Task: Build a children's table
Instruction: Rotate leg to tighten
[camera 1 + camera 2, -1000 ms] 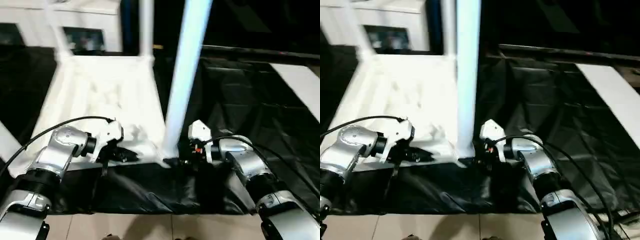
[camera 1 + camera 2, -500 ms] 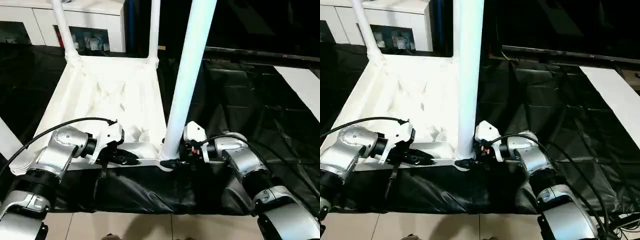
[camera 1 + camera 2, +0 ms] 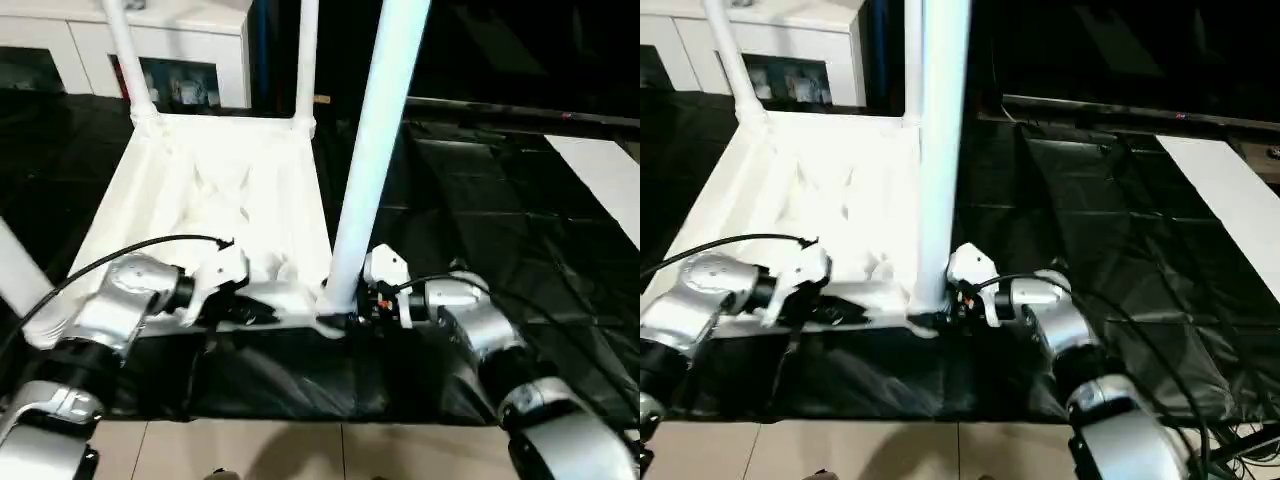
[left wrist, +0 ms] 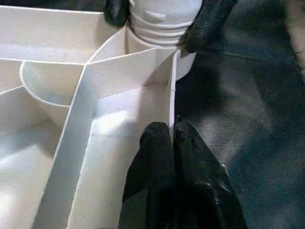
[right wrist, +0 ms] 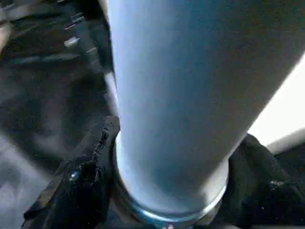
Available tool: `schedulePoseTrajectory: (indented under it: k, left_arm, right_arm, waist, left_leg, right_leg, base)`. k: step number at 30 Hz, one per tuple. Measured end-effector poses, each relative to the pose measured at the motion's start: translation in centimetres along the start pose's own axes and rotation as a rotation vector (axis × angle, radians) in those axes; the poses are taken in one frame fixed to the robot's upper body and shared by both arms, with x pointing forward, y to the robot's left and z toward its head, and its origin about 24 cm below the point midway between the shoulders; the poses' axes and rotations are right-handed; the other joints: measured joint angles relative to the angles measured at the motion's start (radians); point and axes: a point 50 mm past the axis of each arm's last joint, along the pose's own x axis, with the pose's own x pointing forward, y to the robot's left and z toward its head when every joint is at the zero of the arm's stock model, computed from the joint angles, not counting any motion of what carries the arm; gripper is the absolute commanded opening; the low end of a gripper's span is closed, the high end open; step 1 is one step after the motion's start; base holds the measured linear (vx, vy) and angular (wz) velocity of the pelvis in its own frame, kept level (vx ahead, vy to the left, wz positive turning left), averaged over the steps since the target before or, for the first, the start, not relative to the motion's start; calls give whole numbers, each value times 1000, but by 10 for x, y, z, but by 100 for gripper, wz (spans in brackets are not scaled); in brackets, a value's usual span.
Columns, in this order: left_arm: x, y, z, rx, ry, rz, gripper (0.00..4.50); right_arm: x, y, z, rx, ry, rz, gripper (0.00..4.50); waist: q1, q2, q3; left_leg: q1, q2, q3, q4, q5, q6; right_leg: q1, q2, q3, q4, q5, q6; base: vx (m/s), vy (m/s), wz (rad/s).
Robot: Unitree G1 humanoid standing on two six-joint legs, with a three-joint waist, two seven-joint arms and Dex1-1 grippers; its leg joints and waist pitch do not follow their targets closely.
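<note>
While the right gripper (image 3: 352,310) kept its two black fingers clamped round the base of the near-right leg (image 3: 375,150), that leg stood closer to upright than it had a second earlier, when it leaned further toward the robot's right, and its threaded end now sat in the corner socket (image 4: 159,45) of the upturned table top (image 3: 215,200). The left gripper (image 4: 172,136) had its fingers pressed together on the thin outer rim of the top, just short of that socket, much as it had been half a second before. I judged from this that the last leg was being seated or screwed home while the left arm steadied the top, so the build looked close to finished. The top lay ribs-up on the black-covered work table (image 3: 500,220), with two far legs (image 3: 305,60) rising from its back corners and another leg (image 3: 20,275) crossing the near-left edge of the head views. How deep the thread had gone could not be read, since the right gripper's fingers (image 5: 78,176) and the leg's own bulk hid the joint. The upper ends of all the legs were cut off by the frame, and whether the near-left leg was fully socketed was not visible. A white cabinet (image 3: 180,50) stood beyond the table.
</note>
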Motion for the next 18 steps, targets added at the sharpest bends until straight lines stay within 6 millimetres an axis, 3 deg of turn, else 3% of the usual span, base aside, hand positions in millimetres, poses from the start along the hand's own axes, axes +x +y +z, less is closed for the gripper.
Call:
schedulePoseTrajectory:
  k: [4,8,9,10,11,12,13,14,15,17,18]
  left_arm:
    - [24,2,6,-53,-12,102,0]
    - [46,3,14,-90,-30,157,0]
    - [48,4,16,-88,-27,172,0]
    - [49,5,17,-86,-26,180,0]
    - [51,5,18,-85,-24,182,0]
    - [52,6,18,-82,-22,182,0]
    - [51,6,19,-77,-20,183,0]
    - [50,6,19,-68,-22,182,0]
    - [47,7,19,-58,-23,177,0]
    - [42,7,20,-38,-25,154,0]
    - [40,7,20,-35,-24,150,0]
  right_arm:
    - [9,-2,-9,139,-54,-314,273]
    - [22,-2,-9,214,-76,-505,273]
    - [27,0,-7,220,-80,-521,273]
    - [32,3,-5,223,-86,-525,273]
    - [34,5,-5,226,-91,-521,273]
    - [34,5,-5,228,-90,-520,307]
    - [34,5,-5,227,-94,-518,328]
    - [33,4,-5,225,-101,-505,342]
    - [32,4,-2,226,-119,-478,342]
    - [25,3,-1,210,-141,-402,347]
    - [22,2,1,196,-147,-380,382]
  waist:
    - [-24,11,2]
    - [-56,40,10]
    - [-66,44,13]
    - [-72,45,16]
    - [-73,45,21]
    - [-63,21,21]
    - [-57,2,20]
    - [-47,-3,21]
    - [-29,4,19]
    - [-19,26,19]
    - [-21,29,17]
  left_leg:
    - [11,-1,-6,1,0,0]
    - [11,3,-32,-2,-1,1]
    - [10,5,-34,-4,-1,1]
    - [5,6,-33,-5,-1,1]
    - [7,4,-27,-5,-1,1]
    - [20,2,-2,-7,0,1]
    - [32,-5,3,-3,-2,0]
    - [26,-8,2,33,-44,5]
    - [12,-10,-14,44,-60,27]
    - [0,-8,-59,31,-45,0]
    - [-1,-1,-62,23,-36,-14]
  right_leg:
    - [14,-1,-8,-15,-1,1]
    - [42,-3,-54,-72,-1,1]
    - [46,-5,-62,-77,-1,1]
    - [46,-5,-62,-66,-5,-3]
    - [40,-6,-53,-21,-33,-18]
    - [32,-6,-20,17,-52,-23]
    - [19,-3,0,29,-51,-11]
    - [10,-4,-3,29,-49,-6]
    - [15,-6,-18,26,-49,-5]
    - [20,-5,-66,-1,-48,-5]
    - [21,-2,-71,-11,-47,-6]
  base:
    - [-29,15,-4]
    - [-55,58,-12]
    - [-58,54,-12]
    - [-98,13,-2]
    - [-98,13,-2]
    - [-38,-63,10]
    - [80,-83,16]
    - [80,-83,16]
    - [135,-24,-29]
    - [105,33,-58]
    - [45,40,-27]
